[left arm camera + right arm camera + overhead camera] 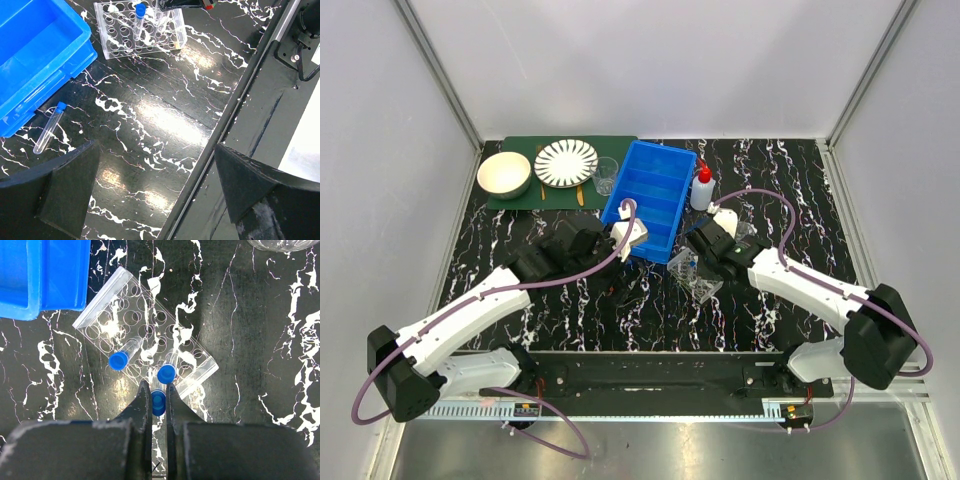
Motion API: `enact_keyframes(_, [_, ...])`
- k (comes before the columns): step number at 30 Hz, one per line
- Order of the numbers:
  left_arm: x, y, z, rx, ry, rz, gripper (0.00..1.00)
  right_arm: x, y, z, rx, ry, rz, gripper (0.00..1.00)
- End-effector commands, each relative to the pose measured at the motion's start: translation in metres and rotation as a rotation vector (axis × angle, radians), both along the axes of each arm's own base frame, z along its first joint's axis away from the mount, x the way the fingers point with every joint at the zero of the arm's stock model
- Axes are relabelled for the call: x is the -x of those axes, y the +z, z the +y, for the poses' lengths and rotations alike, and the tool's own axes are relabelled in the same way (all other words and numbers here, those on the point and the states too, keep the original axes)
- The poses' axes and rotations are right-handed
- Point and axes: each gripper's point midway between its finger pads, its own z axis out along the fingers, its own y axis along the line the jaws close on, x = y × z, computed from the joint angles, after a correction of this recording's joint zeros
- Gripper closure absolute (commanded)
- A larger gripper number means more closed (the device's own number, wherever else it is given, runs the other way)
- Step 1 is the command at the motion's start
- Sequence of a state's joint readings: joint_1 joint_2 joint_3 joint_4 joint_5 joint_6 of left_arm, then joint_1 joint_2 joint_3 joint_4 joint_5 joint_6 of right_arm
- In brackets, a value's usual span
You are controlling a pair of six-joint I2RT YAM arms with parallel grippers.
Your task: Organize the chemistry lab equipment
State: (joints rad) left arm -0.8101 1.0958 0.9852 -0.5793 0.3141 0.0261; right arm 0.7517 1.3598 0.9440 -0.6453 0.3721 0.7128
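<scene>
Held tube: clear with a blue cap, cap upward, at the near edge of the tube rack; can't tell whether it sits in a hole.
Right pincer: narrow, fingers clamped on the held tube just under its cap.
Tube rack: clear plastic, mid-tabletop and a little toward the near edge, just off the near right corner of the blue bin.
Racked tubes: two, blue-capped, standing in holes close to the held tube.
Loose tube: lying flat on the tabletop alongside the bin's wall, apart from the rack.
Left pincer: wide, holding nothing, above bare tabletop near the loose tube.
Squeeze bottle: white with a red nozzle, upright, just beside the bin's right wall, toward the far edge.
Beaker: clear, upright, just left of the bin.
Far left corner: green mat carrying the striped plate and cream bowl.
</scene>
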Motion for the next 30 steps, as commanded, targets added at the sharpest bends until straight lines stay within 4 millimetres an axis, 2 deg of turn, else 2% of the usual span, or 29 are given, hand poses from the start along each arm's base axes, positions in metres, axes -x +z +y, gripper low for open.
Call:
enact_keyframes(1, [-0.005, 0.010, -0.005, 0.024, -0.012, -0.039, 0.01, 0.000, -0.012, 0.005, -0.014, 0.004, 0.027, 1.00])
enact_keyframes(13, [-0.004, 0.010, -0.006, 0.025, -0.017, -0.034, 0.01, 0.000, -0.023, 0.008, 0.034, 0.050, 0.060, 1.00])
enact_keyframes(30, [-0.002, 0.009, -0.007, 0.025, -0.024, -0.023, 0.01, 0.000, -0.019, 0.006, 0.035, 0.036, 0.037, 1.00])
